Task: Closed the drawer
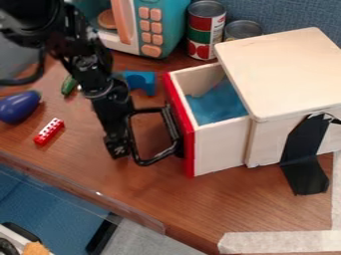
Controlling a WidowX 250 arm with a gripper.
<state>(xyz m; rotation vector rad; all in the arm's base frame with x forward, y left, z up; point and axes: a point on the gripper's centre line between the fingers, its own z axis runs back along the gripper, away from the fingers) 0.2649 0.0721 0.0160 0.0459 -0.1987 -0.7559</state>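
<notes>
The black gripper (118, 148) hangs low over the table, just left of the drawer's black handle (157, 158); whether they touch I cannot tell. Partly pulled out toward the left, the pale wooden drawer (221, 144) has a red front panel (189, 154) and a blue cloth (216, 103) inside. Its rear part is hidden within the wooden cabinet (286, 69), which stands at the right with black tape on its side.
A toy microwave (161, 27) and two cans (204, 35) stand at the back. On the left lie a purple eggplant (19, 107), a red block (49, 131) and a green vegetable (69, 85). Behind the arm is a blue block (140, 81). The table's edge (80, 189) runs along the lower left.
</notes>
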